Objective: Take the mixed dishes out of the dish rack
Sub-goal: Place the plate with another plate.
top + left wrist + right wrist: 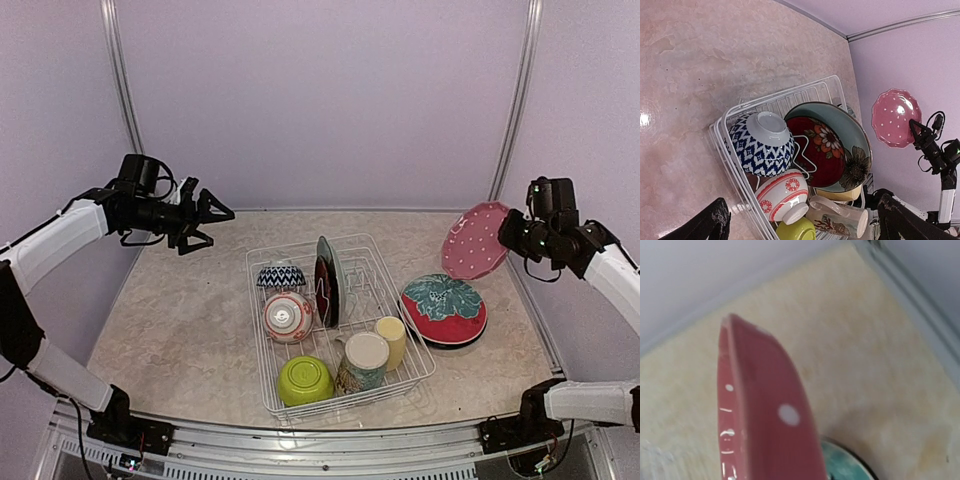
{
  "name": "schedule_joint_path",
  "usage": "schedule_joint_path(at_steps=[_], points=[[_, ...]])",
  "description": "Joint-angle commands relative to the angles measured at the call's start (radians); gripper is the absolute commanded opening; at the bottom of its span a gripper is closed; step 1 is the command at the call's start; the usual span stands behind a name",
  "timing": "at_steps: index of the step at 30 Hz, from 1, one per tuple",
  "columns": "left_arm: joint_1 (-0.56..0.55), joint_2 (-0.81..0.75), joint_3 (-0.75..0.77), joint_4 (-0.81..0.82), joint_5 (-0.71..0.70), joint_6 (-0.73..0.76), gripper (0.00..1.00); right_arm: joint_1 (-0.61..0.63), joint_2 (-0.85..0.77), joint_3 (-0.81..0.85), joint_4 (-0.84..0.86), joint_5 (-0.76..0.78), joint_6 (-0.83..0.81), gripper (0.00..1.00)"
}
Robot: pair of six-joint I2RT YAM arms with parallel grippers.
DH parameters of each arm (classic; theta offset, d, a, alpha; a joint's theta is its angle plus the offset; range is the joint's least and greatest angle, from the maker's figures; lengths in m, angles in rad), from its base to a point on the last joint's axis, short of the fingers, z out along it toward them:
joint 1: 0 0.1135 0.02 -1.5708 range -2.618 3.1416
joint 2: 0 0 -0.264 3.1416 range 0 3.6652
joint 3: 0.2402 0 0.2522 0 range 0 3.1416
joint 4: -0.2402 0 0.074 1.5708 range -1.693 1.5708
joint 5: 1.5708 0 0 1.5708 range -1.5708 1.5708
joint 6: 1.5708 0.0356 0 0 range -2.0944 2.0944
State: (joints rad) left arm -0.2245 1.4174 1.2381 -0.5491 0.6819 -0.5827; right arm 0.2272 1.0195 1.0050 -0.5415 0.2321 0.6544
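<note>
Pink white-dotted round plate (475, 240), tilted in the air right of the white wire dish rack (253, 300), is clamped at its rim by the right end effector (510, 232); left end effector (215, 212) stands wide apart.

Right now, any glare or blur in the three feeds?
Top external: even light, soft shadows, dish rack sharp. Left wrist: glare patch on the table at the left edge, rest crisp. Right wrist: pink dotted plate very close, soft-focus.
</note>
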Motion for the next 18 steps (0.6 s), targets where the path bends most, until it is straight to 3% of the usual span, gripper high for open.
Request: schedule_joint_path(at_steps=[1, 9, 18], points=[[-0.008, 0.021, 0.017, -0.012, 0.013, 0.015, 0.98, -0.124, -0.036, -0.101, 0.155, -0.333, 0.018, 0.0], [-0.014, 0.026, 0.021, -0.02, 0.017, 0.019, 0.99, -0.186, 0.017, -0.263, 0.307, -0.586, 0.001, 0.0], [-0.018, 0.028, 0.027, -0.03, 0.02, 0.027, 0.99, -0.201, 0.078, -0.353, 0.403, -0.653, 0.014, 0.0]])
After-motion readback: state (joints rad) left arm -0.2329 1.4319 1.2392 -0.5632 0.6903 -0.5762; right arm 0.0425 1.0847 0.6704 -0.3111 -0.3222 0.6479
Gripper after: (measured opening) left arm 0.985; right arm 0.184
